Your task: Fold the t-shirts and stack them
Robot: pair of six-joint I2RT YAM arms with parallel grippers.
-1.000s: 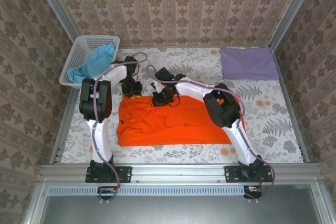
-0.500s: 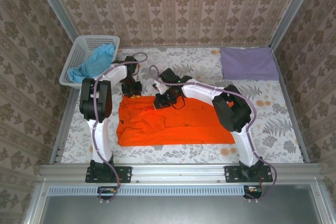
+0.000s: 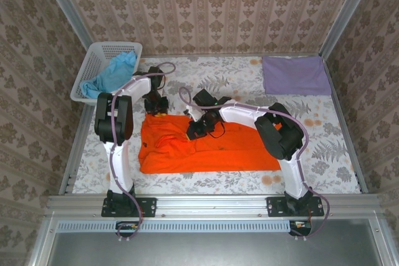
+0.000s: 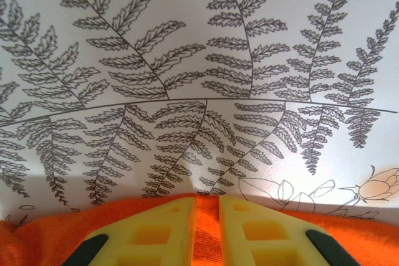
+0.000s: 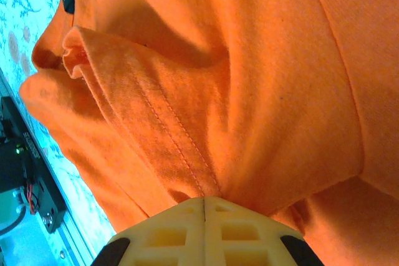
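Note:
The bright orange t-shirt (image 3: 218,151) lies spread on the table's near middle. My left gripper (image 3: 156,110) sits at its far left corner, shut on a strip of the orange t-shirt (image 4: 208,228), which shows between the yellow fingers (image 4: 162,232) at my left gripper (image 4: 207,207). My right gripper (image 3: 197,130) is over the shirt's far middle. In the right wrist view my right gripper (image 5: 204,202) is shut on a stitched hem fold of the orange t-shirt (image 5: 249,91). A light blue t-shirt (image 3: 113,74) lies crumpled in the basket. The lavender t-shirt (image 3: 295,75) lies folded at the back right.
A white lattice basket (image 3: 98,53) stands tilted at the back left corner. The table (image 3: 324,135) wears a fern and flower print cloth. Metal rails run along the sides and the near edge (image 3: 212,204). Patterned walls close in the back and both sides.
My right gripper has moved toward the near side and slightly right, pulling the orange shirt's far edge over itself. The right elbow swung right. The left gripper has stayed put.

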